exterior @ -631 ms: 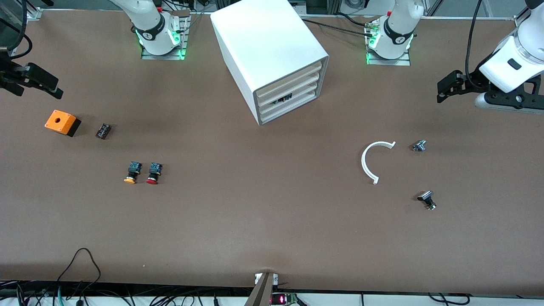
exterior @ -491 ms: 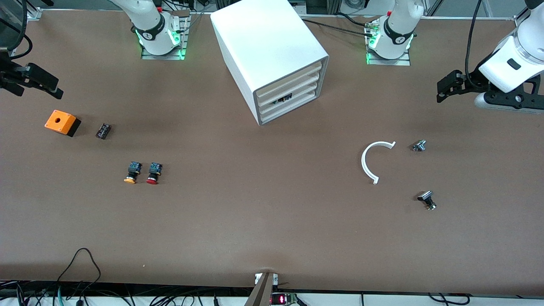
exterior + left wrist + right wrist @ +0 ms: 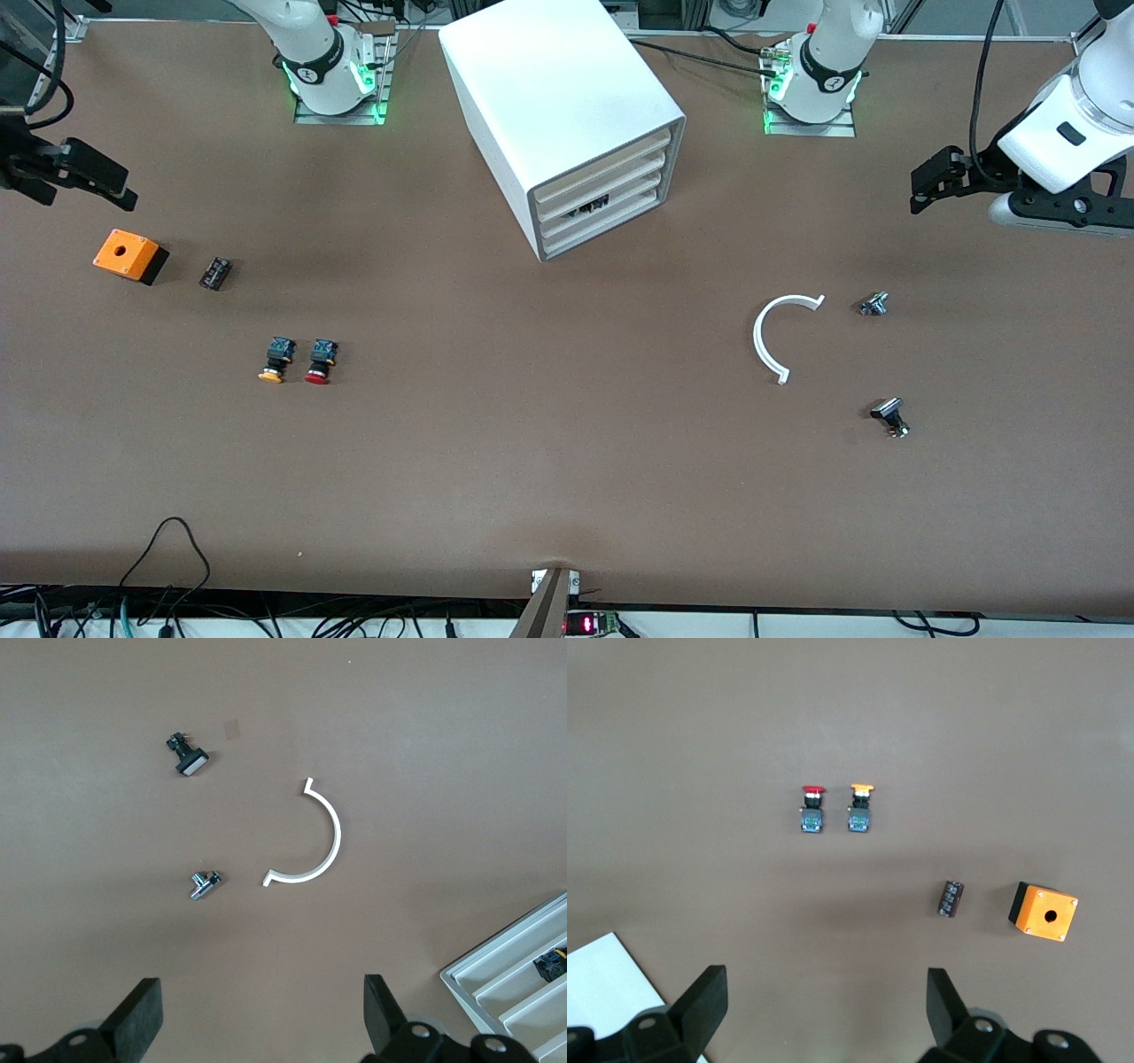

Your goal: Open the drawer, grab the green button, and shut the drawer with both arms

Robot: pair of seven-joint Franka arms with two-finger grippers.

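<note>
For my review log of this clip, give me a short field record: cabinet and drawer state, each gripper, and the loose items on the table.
cabinet: white box with four drawers, all pushed in
green button: not visible
left gripper: open, over bare table at the left arm's end
right gripper: open, above the orange box
pushbuttons: orange-capped and red-capped, side by side
other items: white arc; two small metal parts; small black part

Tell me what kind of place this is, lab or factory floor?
Most likely a robotics lab bench. Two arms are bolted to a brown table, left hand and right hand both open, with a white drawer cabinet, pushbutton parts and loose cables at the table's edge.
</note>
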